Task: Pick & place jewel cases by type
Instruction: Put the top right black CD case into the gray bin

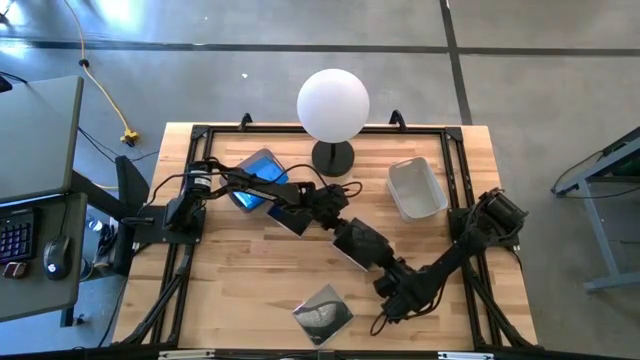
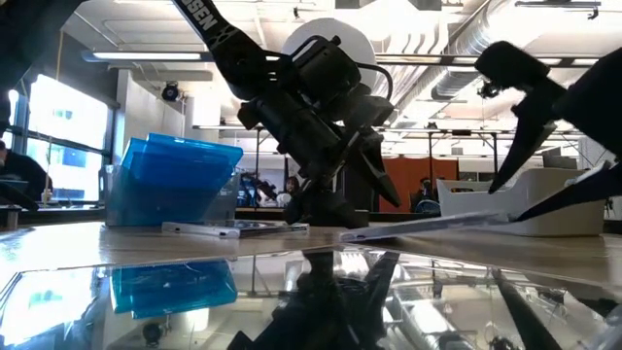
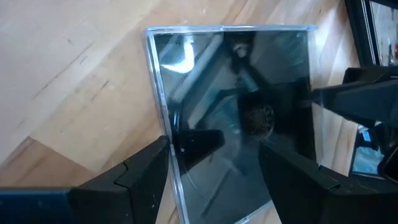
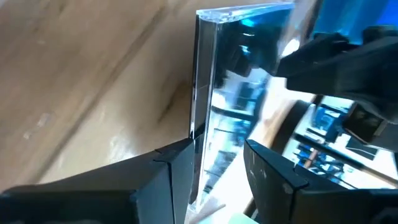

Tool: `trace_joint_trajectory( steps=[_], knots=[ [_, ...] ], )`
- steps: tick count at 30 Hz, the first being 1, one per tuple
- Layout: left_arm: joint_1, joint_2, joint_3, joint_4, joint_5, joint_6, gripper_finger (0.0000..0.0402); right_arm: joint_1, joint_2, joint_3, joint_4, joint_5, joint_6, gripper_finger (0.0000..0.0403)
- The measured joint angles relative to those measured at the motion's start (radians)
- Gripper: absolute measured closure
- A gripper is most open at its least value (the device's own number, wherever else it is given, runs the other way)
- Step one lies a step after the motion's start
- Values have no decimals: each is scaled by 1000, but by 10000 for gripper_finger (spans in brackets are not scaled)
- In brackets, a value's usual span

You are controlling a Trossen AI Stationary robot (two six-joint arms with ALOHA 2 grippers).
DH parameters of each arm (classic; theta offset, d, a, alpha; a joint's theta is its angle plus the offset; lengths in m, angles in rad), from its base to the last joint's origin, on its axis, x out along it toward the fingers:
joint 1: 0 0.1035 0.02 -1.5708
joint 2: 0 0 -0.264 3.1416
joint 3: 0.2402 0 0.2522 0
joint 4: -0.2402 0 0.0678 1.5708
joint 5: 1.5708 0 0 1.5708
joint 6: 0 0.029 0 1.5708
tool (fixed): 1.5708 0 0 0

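The left gripper (image 3: 214,165) has its jaws spread at a dark jewel case (image 3: 239,112) held by the right gripper. The right gripper (image 4: 217,165) pinches this clear-edged jewel case (image 4: 233,93) between its jaws, tilted off the wood.

Right tool (image 1: 352,243) hides a corner of its dark case (image 1: 345,258).

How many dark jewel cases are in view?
3. Front case near the table's front edge; second case flat under the left arm, by the blue bin; tilted case gripped by the right hand. Arms may hide more.
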Motion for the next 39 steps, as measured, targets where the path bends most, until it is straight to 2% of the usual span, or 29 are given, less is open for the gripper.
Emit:
trace_joint_trajectory(
  steps=[10, 16, 22, 28, 35, 39],
  knots=[
    [0, 0, 1, -7, 0, -2, 160, 6, -3, 64, -48, 44, 35, 270],
    [0, 0, 1, -6, -1, -1, 160, 24, -4, 94, -42, 131, 32, 270],
    [0, 0, 1, -3, -1, 0, 160, 18, -4, 88, -17, 63, 54, 270],
    [-2, 0, 1, 4, 15, -12, 160, 17, -4, 88, 5, 89, 55, 270],
    [-23, 3, 12, 12, 43, -17, 160, 1, -4, 88, 61, -126, 64, 270],
    [-30, 3, 13, 13, 42, -21, 160, 0, -3, 87, 86, -147, 57, 270]
  ],
)
